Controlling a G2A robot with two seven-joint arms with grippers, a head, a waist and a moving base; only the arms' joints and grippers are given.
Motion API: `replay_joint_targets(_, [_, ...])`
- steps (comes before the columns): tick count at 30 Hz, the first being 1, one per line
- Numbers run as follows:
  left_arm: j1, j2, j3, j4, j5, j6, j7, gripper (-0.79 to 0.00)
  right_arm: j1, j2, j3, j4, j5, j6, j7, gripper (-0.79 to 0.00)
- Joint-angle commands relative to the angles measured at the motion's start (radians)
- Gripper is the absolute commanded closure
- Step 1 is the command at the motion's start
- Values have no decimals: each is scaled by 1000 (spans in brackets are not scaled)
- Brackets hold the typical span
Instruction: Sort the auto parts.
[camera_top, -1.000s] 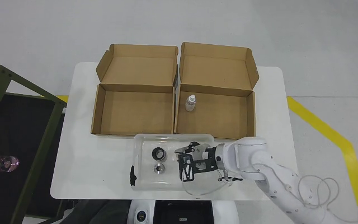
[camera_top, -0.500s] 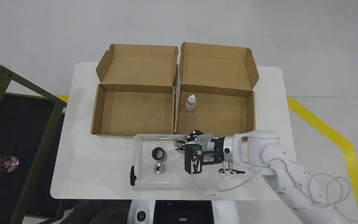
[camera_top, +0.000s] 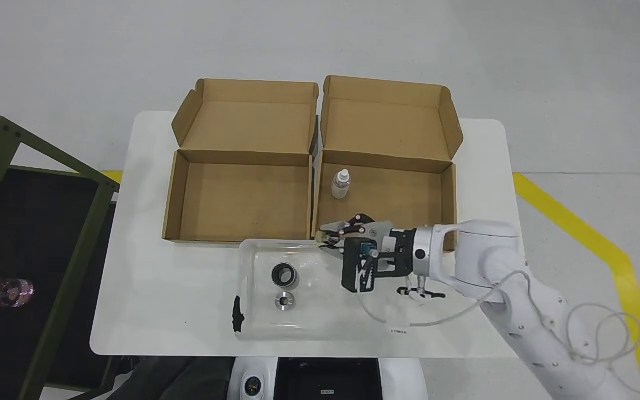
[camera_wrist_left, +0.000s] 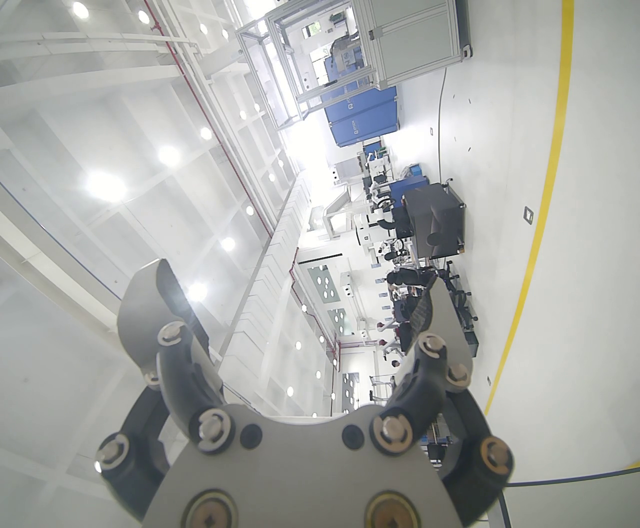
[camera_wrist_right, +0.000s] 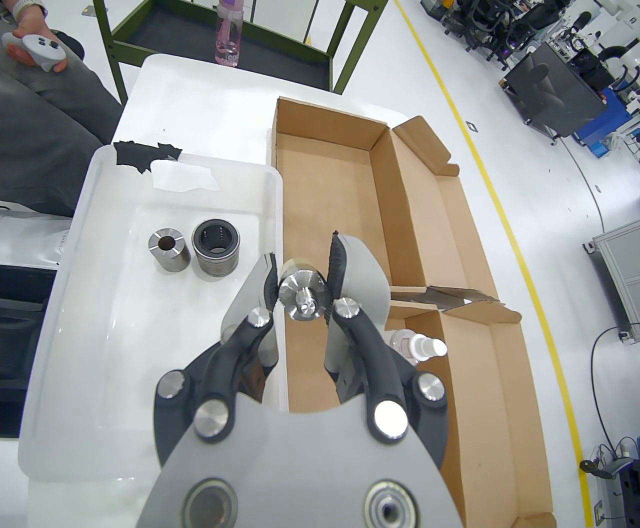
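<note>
Right wrist view shows the right pincer (camera_wrist_right: 302, 280) clamped on a stepped steel cylinder (camera_wrist_right: 303, 295), its ribbed pads pressing opposite sides of the round body so that the narrow stub end faces back toward the wrist. That side-on grip probably keeps the smooth part from rolling or slipping during carrying. The pincer hangs over the far rim of the clear plastic bin (camera_wrist_right: 50, 350), just where the bin meets the cardboard, so the held part looks lifted out of the bin and not yet set down. Behind and below the fingertips, on the bin's floor, a linear bearing (camera_wrist_right: 216, 247) and a slotted steel bushing (camera_wrist_right: 169, 248) stand upright, touching or nearly so, well apart from the grip; a strip of black tape (camera_wrist_right: 142, 152) sits on the bin's rim farther off. Straight ahead of the fingertips lies the empty cardboard box (camera_wrist_right: 325, 190), lid folded back. To the pincer's other side, partly under one finger link, the second cardboard box (camera_wrist_right: 480, 400) holds a small white bottle (camera_wrist_right: 417, 346) standing near its left wall. Even with the bottle alone in it, that box seems the likelier home for the held metal piece, though that is only a judgement. The left pincer (camera_wrist_left: 290, 295) has its jaws spread wide with nothing between them, pointing up into the room and away from the table (camera_top: 150, 290).
</note>
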Motion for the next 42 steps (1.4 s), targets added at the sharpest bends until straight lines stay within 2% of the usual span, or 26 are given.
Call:
replay_joint_targets(1, [0, 0, 0, 0, 0, 0, 0, -785, 0, 1, 7, 5, 0, 2, -1, 0])
replay_joint_targets(27, [0, 0, 0, 0, 0, 0, 0, -785, 48, 5, 49, 193, -26, 17, 3, 0])
replay_joint_targets(42, [0, 0, 0, 0, 0, 0, 0, -785, 155, -19, -49, 407, -72, 27, 1, 0])
